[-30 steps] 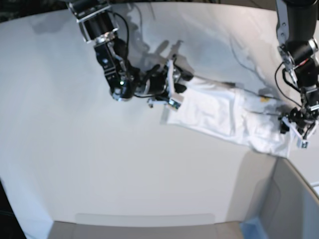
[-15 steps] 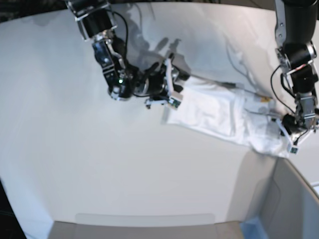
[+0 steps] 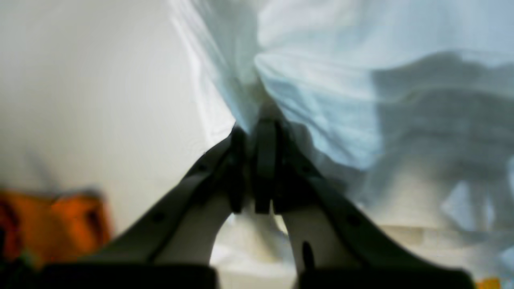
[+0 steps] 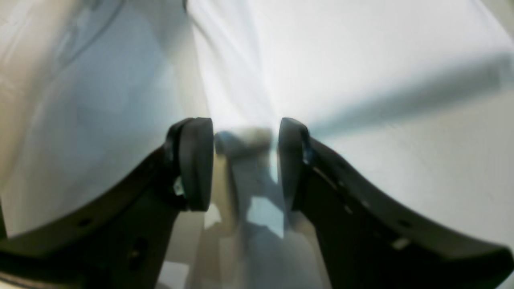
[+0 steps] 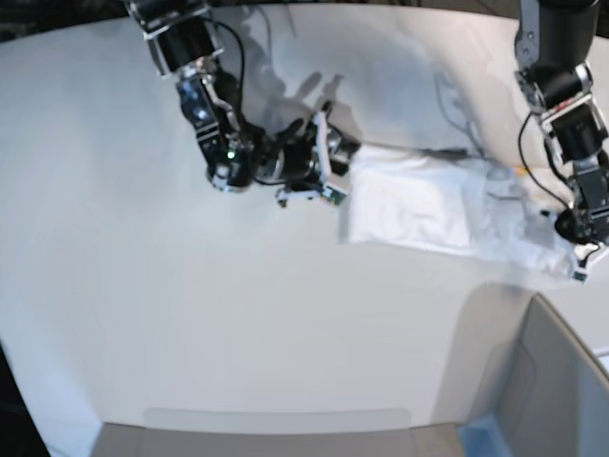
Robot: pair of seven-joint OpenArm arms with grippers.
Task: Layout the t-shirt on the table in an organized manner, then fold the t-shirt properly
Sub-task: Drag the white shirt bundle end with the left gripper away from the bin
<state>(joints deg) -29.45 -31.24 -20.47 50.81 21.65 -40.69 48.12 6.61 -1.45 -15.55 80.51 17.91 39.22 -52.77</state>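
The grey box (image 5: 561, 381) with a blue edge is seen at the lower right of the base view; nothing can be made out inside it from this angle.

At the left of the base view, the right arm is extended low over the table (image 5: 143, 286), bent at the elbow, with the wrist turned sideways. The right gripper (image 5: 328, 171) is positioned at the near end of the t-shirt (image 5: 428, 205). In the right wrist view, the right gripper (image 4: 245, 156) is seen with its jaws parted and a clear gap between the pads (image 4: 196, 160). A fold of the white t-shirt (image 4: 321, 60) lies ahead of the gap and spreads beyond it (whether the pads touch the cloth cannot be told, owing to blur).

The t-shirt is laid as a bunched, roughly folded band on the table, stretched between the two grippers.

At the right of the base view, the left arm is held nearly vertical, reaching down to the far end of the band. The left gripper (image 5: 580, 249) is at the cloth's corner. In the left wrist view, the left gripper (image 3: 255, 160) is closed, with a gathered pinch of t-shirt (image 3: 321, 100) clamped between the fingertips (image 3: 265, 152) and fanning out ahead of them. A blurred orange object (image 3: 60, 216) is seen to the gripper's lower left.
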